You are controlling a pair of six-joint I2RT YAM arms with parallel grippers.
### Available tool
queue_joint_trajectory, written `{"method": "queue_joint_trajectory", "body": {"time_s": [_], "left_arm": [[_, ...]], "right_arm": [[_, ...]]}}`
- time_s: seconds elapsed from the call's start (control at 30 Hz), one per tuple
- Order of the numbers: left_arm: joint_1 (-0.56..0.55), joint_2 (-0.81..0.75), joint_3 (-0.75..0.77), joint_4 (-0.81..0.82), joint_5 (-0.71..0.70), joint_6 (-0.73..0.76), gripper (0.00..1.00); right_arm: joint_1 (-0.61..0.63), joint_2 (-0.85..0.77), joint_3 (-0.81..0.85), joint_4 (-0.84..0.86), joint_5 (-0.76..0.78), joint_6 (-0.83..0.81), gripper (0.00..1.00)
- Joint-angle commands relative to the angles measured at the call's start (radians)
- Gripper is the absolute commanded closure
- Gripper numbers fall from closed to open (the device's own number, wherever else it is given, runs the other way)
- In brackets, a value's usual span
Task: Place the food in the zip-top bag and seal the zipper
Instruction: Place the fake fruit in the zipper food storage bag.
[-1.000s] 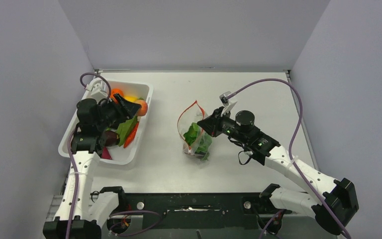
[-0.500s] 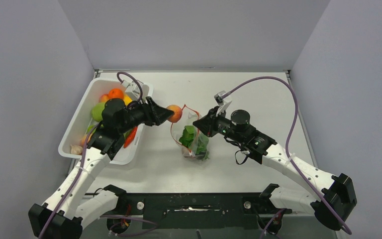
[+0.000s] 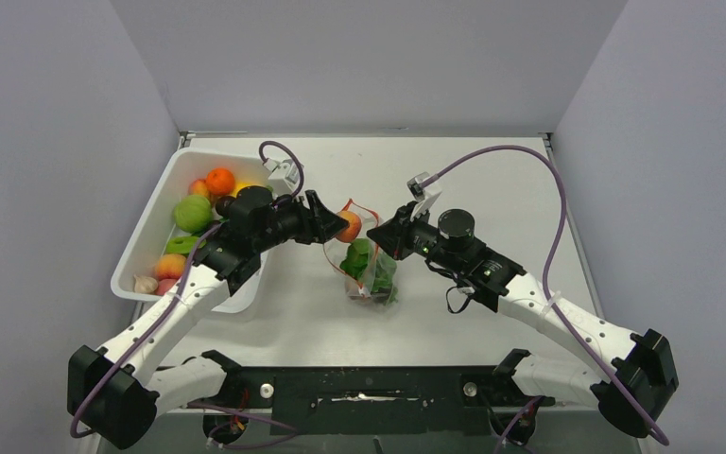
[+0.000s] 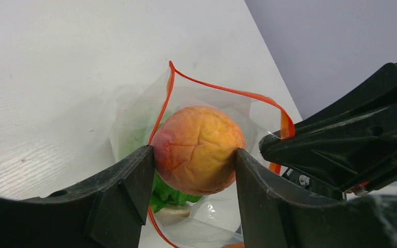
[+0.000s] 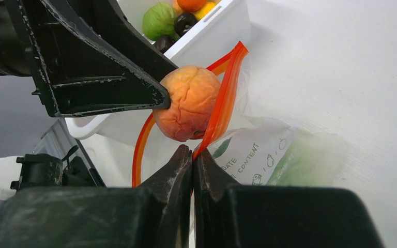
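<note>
White bin (image 3: 142, 248) by the left edge of the worktop (image 3: 473, 180) holds most fruit (image 3: 193, 212). Our left pincer (image 3: 338, 225) grips a peach (image 4: 197, 149) above the open bag (image 3: 383, 282) mid-worktop, lettuce (image 3: 359, 257) inside. Our right pincer (image 5: 192, 155) is clamped on the unsealed zipper (image 5: 226, 93).

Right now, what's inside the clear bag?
At the bottom of the bag lies green lettuce. A peach, held by the left gripper, sits at its mouth, not yet dropped in. Anything beneath the lettuce is covered.
</note>
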State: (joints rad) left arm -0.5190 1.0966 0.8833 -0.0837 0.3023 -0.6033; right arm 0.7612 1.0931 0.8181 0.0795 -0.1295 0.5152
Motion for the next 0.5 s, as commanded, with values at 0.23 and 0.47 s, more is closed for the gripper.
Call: {"method": "queue_joint_trajectory", "body": {"time_s": [0.23,0.47], "left_arm": [[-0.010,-0.011,0.039,0.021,-0.027,0.045,0.39],[-0.010,-0.024,0.052,0.030,-0.003,0.029,0.37]], "right_arm": [[0.009,-0.040,0.039,0.066,0.026,-0.013,1.00],[0.009,-0.045,0.033,0.069,0.030,-0.013,1.00]]}}
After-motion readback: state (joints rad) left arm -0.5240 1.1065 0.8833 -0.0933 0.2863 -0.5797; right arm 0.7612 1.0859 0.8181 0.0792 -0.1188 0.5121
